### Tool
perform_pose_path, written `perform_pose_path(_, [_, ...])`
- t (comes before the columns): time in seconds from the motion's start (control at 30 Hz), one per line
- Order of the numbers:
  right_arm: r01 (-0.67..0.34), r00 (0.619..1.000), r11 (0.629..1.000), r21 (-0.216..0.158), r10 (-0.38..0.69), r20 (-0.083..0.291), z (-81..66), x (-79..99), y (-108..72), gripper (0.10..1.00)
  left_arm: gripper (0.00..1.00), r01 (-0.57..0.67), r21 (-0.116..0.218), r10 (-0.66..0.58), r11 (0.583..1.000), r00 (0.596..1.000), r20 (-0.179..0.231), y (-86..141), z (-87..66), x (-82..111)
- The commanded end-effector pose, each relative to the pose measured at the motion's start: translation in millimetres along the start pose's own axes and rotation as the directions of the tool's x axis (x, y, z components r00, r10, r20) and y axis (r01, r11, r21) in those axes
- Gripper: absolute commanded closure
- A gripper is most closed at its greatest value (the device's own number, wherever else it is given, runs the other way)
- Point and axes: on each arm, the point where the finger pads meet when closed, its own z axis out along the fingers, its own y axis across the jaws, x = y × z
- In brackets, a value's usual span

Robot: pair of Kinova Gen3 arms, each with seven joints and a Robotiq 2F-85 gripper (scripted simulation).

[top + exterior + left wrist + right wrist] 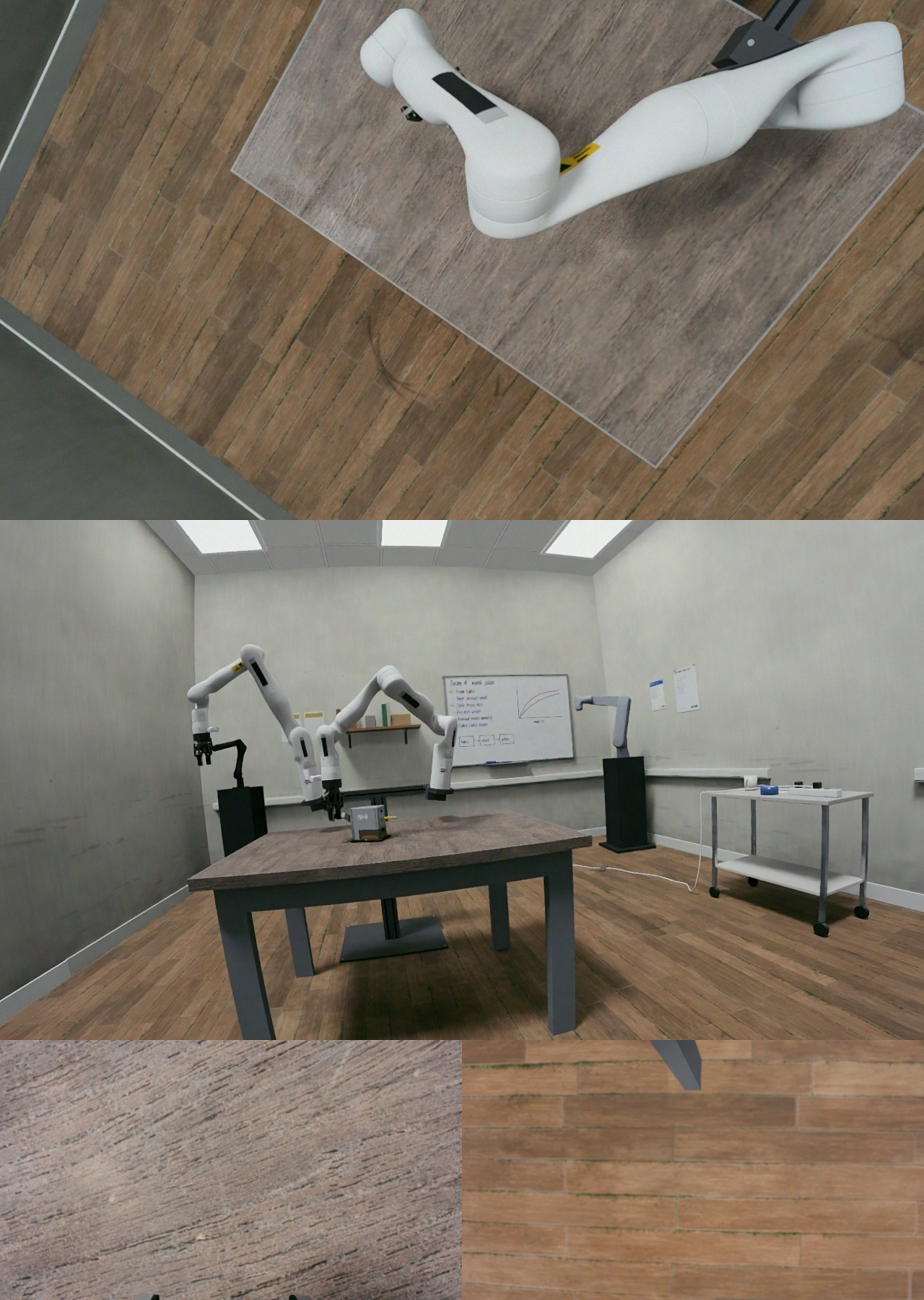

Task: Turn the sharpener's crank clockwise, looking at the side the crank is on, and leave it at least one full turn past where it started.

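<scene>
- The left end effector (434,92) (333,817) (224,1298) points down above the tabletop (581,290) (452,846) (231,1148). It is released: its fingers stand partly apart, and they do not grip anything.
- The sharpener (368,822) is just beside this left end effector, on the right of it in the exterior view. It stands upright on the tabletop and has a grey body.
- The crank (345,816) is on the side of the sharpener which is nearer to the left end effector, very near to its fingertips. I cannot tell if they touch it.
- A thin yellow piece (390,817) comes out from the opposite side of the sharpener, so it is farther from the left end effector than the crank.
- The right end effector (203,761) is well apart from the left one and from the sharpener, at the left in the exterior view. It also points down, and it is released, with the fingers wide open.
- Below the right end effector, its wrist view shows the wooden floor (693,1177) and a part of a grey leg (686,1065) at the upper edge.
</scene>
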Motion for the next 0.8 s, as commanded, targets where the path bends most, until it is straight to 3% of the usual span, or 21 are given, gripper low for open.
perform_pose_path(0.0, [0.0,1.0,1.0,0.0,0.0,0.002,-0.6,-0.3,-0.1,0.099,0.423,0.0,0.002,0.0,1.0,1.0,-0.001,-0.7,-1.2,0.6])
perform_pose_path(0.33, [0.0,1.0,1.0,0.0,0.0,0.002,-0.6,-0.3,-0.1,0.099,0.423,0.0,0.002,0.0,1.0,1.0,-0.001,-0.7,-1.2,0.6])
perform_pose_path(0.37, [0.0,1.0,1.0,0.0,0.0,0.002,-0.6,-0.3,-0.1,0.099,0.902,0.0,0.002,0.0,1.0,1.0,-0.001,-0.7,-1.2,0.6])
perform_pose_path(0.77, [0.0,1.0,1.0,0.0,0.0,0.002,-0.6,-0.3,-0.1,0.099,0.902,0.0,0.002,0.0,1.0,1.0,-0.001,-0.7,-1.2,0.6])
